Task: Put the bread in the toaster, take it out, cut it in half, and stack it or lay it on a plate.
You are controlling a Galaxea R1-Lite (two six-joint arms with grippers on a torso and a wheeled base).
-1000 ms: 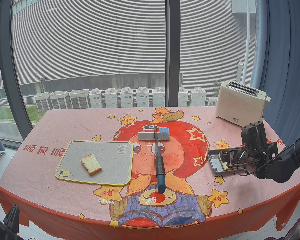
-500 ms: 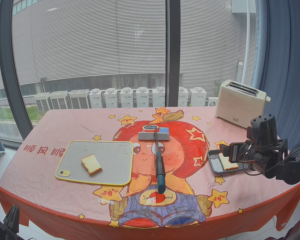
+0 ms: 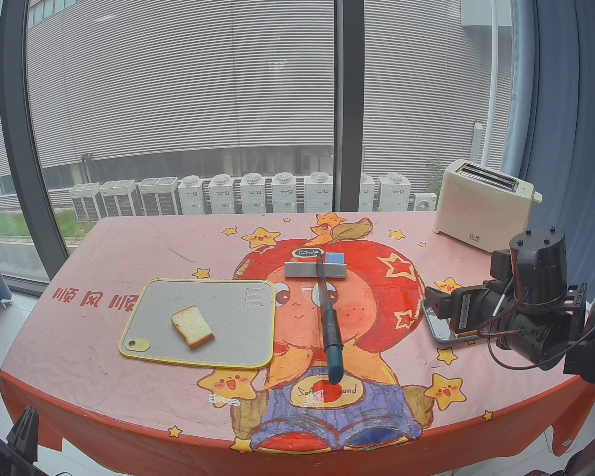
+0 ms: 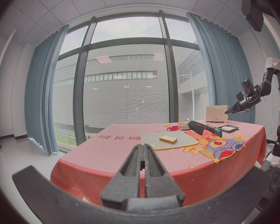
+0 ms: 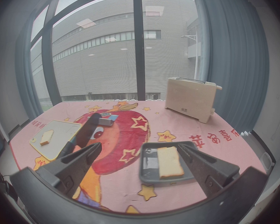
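my right gripper [image 3: 435,301] hangs at the right edge of the head frame, above the near right part of the worktop [image 3: 145,252], fingers spread wide with nothing between them. in the right wrist view the same gripper [image 5: 139,145] frames the grey tray [image 5: 148,165] from above without touching it. one bread slice [image 5: 169,162] lies flat in the tray, on the side toward the toaster. the toaster [image 3: 486,205] stands upright at the far right corner of the worktop, in the upper right of the head frame, well apart from the tray. the cutting board [image 3: 238,325] lies flat at centre left of the head frame, and a smaller bread piece [image 3: 192,326] lies on it, nearer its left half. the knife [image 3: 330,335] lies down the centre of the frame, just right of the board and not touching it. its teal handle points toward the near edge and its blade end sits on a small grey knife rest [image 3: 315,270]. my left gripper [image 4: 143,147] is pressed together and empty, low and off the near left corner of the worktop, well apart from the board and bread.
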